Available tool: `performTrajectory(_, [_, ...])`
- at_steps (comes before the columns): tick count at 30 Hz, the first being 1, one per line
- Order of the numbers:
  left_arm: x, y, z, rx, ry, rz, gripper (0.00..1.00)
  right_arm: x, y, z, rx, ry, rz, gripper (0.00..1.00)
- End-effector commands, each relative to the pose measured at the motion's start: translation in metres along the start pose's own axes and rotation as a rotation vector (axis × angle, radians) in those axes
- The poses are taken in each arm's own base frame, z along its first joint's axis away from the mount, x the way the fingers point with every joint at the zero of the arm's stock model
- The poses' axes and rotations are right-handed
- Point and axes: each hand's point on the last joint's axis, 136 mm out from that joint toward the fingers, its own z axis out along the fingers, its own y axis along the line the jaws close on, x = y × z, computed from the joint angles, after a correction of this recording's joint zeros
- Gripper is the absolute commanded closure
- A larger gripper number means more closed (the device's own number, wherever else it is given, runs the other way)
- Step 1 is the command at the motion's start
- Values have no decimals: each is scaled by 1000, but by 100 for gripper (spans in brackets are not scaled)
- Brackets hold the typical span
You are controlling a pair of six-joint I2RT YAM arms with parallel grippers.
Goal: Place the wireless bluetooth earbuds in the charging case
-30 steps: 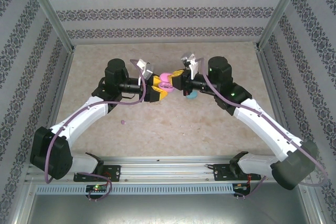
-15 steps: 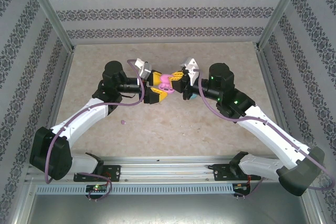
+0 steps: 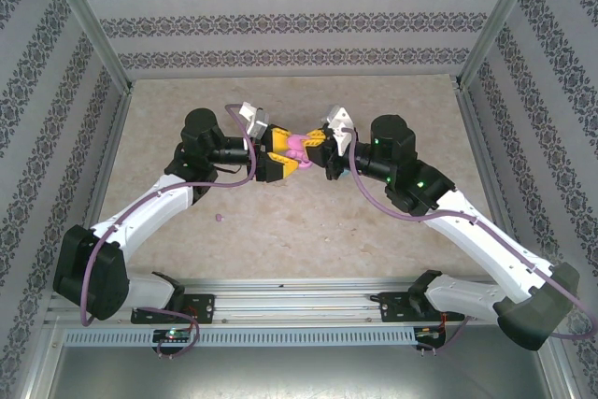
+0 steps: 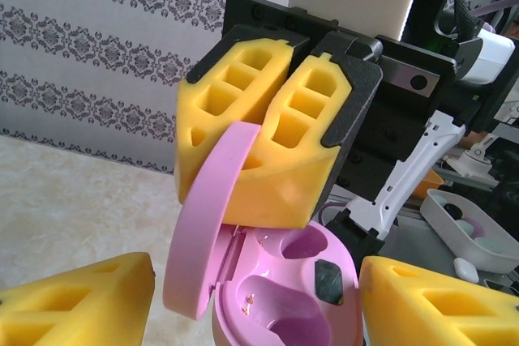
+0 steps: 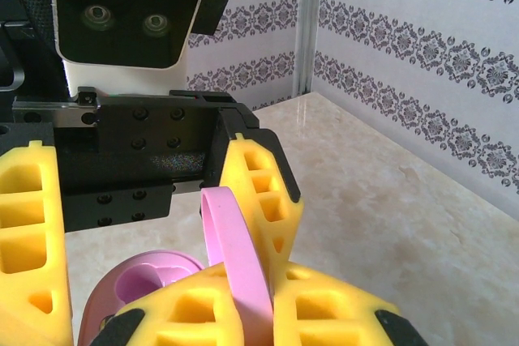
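At the near edge, an aluminium rail [image 3: 299, 292] carries both arm bases. Just beyond it, on the beige marbled table [image 3: 308, 240], one tiny pale lilac plastic earbud [image 3: 219, 219] lies by itself beside the left arm, well apart from the grippers.

Farther in, at mid-table, the two arms meet nose to nose around a pink oval plastic charging case [image 4: 276, 318], which is open. The left gripper [image 4: 258, 289] has its yellow foam fingers spread, one on each side of the case body. A sliver of gap shows by the hinge side, and I cannot tell whether the other pad touches. The right gripper [image 5: 258, 301] has its yellow fingers pressed together, pinching the rim of the hinged pink lid [image 4: 207, 216], which stands tilted up. The case's moulded hollows face upward, and a small dark part sits in one of them.

Past the case, under the right arm, a small teal-blue thing rests on the table, too blurred to name.

At the back stand grey damask-striped walls [image 3: 299, 25].
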Motion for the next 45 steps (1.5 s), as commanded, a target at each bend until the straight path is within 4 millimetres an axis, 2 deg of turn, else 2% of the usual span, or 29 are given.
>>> performTrajectory(1, [0,2,-2,-3,3,25,31,-2,4,0,-6,-7,-21,98])
performTrajectory(35, [14,-6,5,16,50,45,23,-4,-2,6,10,6,20,98])
performTrajectory(39, [15,-5,5,16,57,43,27,-4,-3,7,7,8,27,98])
performTrajectory(45, [14,-5,6,21,60,41,40,-3,-2,9,1,11,35,98])
